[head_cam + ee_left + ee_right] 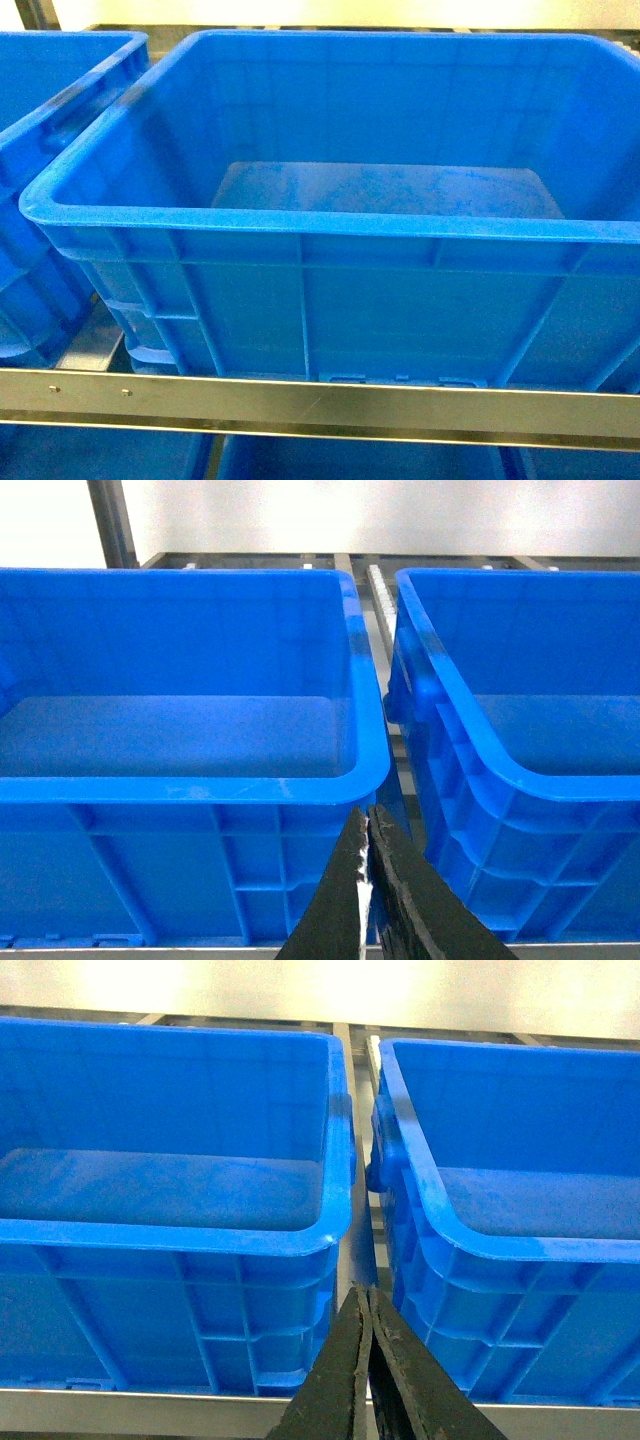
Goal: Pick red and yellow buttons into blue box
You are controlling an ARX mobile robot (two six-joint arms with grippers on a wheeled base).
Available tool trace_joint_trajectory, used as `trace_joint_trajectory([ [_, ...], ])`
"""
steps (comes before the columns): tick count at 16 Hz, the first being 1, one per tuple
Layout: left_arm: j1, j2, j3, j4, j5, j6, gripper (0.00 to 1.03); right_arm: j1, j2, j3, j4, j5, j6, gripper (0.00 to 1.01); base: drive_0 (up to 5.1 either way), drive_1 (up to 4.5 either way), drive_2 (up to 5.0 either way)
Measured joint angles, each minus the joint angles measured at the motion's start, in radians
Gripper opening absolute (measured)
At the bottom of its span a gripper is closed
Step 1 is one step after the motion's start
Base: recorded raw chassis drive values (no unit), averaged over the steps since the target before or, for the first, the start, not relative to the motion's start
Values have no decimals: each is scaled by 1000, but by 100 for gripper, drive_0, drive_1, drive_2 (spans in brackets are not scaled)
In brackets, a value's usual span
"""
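Note:
A large deep blue box point(330, 222) with a thick rolled rim and ribbed walls fills the head view; its floor is bare. The red and yellow buttons are out of view in every frame. My left gripper point(367, 815) is shut with nothing in it, its tips level with the gap between two blue crates point(200, 790) point(520, 770). My right gripper point(366, 1292) is also shut and holds nothing, its tips before the gap between two crates point(180, 1235) point(500, 1250). Neither gripper shows in the head view.
A second blue crate point(60, 110) stands to the left of the box. The crates sit on a rack with a metal front rail point(320, 405). More blue shows below the rail. A roller strip point(378, 595) runs between the crates.

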Motion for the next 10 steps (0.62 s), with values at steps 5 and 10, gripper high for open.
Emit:
trace_joint_trajectory([
  [5, 1, -71, -31, -25, 0, 0, 2, 0, -206, -39, -154, -1, 0, 2, 0, 0, 0],
  [10, 2, -253, -46, -209, 3, 1, 2, 0, -207, -38, -162, 0, 0, 2, 0, 0, 0],
])
